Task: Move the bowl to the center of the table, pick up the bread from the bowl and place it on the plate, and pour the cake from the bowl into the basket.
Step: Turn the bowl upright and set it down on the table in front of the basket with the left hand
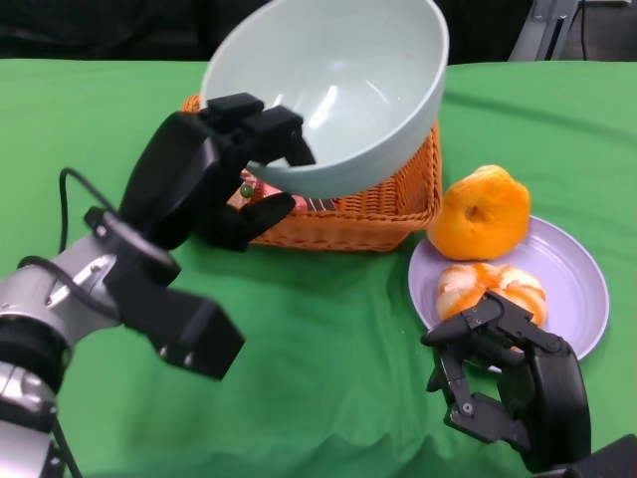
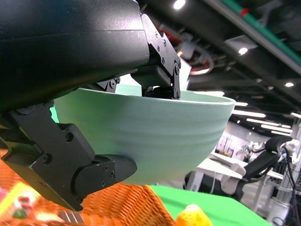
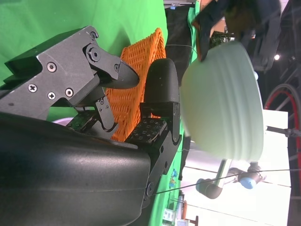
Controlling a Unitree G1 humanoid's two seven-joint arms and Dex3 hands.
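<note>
Bowl tilted over basket, beside plate

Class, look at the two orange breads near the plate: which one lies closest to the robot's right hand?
The flatter, white-streaked bread lying on the plate, right beside the right hand. The rounder bread sits farther back at the plate's rim.

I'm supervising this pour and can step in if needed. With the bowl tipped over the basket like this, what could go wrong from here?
The left hand grips the bowl only at its rim, tilted above the basket; it could slip and drop onto the basket.

One bread sits on the edge of the plate and might roll off if jostled.

The right hand hovers above the plate's near side; lowering it may shove the plate.
</note>
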